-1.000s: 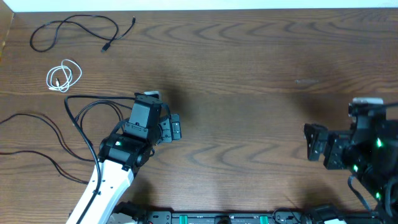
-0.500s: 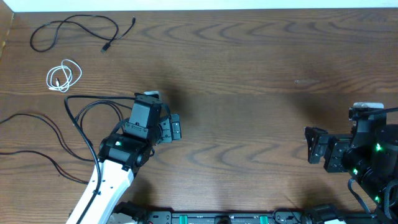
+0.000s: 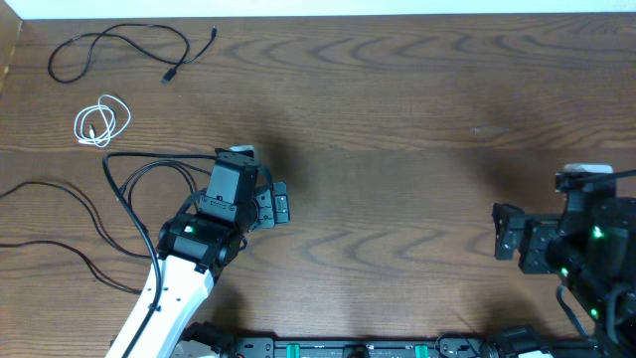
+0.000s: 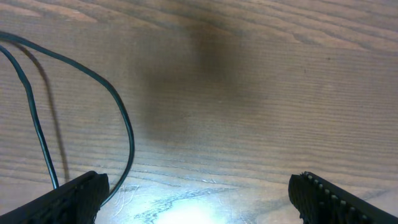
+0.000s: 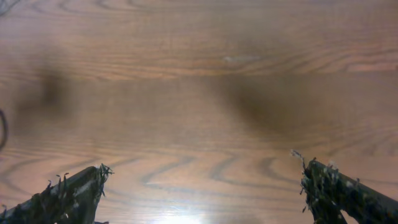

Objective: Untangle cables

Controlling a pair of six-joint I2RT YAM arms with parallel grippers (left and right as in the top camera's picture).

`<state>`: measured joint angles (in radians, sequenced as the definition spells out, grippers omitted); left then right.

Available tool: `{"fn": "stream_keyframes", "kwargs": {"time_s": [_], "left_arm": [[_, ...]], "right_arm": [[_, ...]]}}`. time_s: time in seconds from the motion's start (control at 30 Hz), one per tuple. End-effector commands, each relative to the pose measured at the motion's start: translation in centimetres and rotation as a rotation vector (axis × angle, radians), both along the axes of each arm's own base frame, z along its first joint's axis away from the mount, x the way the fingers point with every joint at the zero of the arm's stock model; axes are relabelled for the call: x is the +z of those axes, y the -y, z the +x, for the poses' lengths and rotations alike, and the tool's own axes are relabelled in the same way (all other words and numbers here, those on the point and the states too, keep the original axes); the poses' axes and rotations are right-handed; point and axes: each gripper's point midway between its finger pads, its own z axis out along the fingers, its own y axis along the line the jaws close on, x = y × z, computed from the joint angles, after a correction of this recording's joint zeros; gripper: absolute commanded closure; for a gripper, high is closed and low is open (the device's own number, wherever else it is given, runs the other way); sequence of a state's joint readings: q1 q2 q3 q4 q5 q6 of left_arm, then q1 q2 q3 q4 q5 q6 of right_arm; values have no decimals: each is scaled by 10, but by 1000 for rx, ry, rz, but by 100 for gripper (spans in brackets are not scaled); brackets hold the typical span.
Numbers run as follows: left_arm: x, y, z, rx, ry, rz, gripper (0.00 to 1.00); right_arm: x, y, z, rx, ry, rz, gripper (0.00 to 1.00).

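Note:
A short white coiled cable [image 3: 102, 121] lies at the far left. A thin black cable [image 3: 119, 42] with small plug ends lies loosely looped at the top left, apart from the white one. More long black cable [image 3: 124, 179] loops at the left and runs under my left arm. My left gripper [image 3: 278, 206] is open and empty over the wood. In the left wrist view [image 4: 199, 193] two black strands [image 4: 127, 124] curve past its left finger. My right gripper [image 3: 507, 237] is open and empty, far from every cable. The right wrist view [image 5: 202, 186] shows wood with bits of dark cable at its left edge.
The wooden table [image 3: 397, 129] runs to a white back edge at the top. Black cord [image 3: 60, 249] trails off the left edge. The arm bases and a black rail [image 3: 358, 348] sit along the front edge.
My right gripper has drifted slightly to the right. The left arm and the cables have not moved.

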<state>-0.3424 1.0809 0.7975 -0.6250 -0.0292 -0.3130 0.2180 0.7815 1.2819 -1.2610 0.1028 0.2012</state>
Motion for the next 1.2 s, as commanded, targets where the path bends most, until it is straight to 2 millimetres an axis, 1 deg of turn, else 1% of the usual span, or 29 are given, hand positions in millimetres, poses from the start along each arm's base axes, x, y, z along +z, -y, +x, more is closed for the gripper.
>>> {"fn": "stream_keyframes", "kwargs": {"time_s": [0.0, 0.13, 0.3, 0.33, 0.43, 0.53, 0.7, 0.9, 1.17], "left_arm": [[6, 0, 3, -8, 16, 10, 2], [6, 0, 3, -8, 16, 10, 2], [6, 0, 3, -8, 16, 10, 2], [6, 0, 3, -8, 16, 10, 2], [6, 0, 3, -8, 16, 10, 2], [6, 0, 3, -8, 16, 10, 2], [6, 0, 3, -8, 16, 10, 2], [6, 0, 3, -8, 16, 10, 2], [6, 0, 3, -8, 16, 10, 2]], "right_arm": [[-17, 14, 2, -6, 7, -84, 1], [-32, 26, 14, -40, 114, -111, 1], [-44, 39, 24, -103, 313, -109, 1], [-45, 38, 27, -93, 354, -120, 1], [-51, 28, 31, 24, 471, -198, 1], [-54, 33, 34, 4, 575, -224, 1], [-62, 39, 35, -29, 700, -233, 1], [-72, 40, 38, -46, 811, -226, 1], [-96, 31, 48, -10, 835, -199, 1]]}}
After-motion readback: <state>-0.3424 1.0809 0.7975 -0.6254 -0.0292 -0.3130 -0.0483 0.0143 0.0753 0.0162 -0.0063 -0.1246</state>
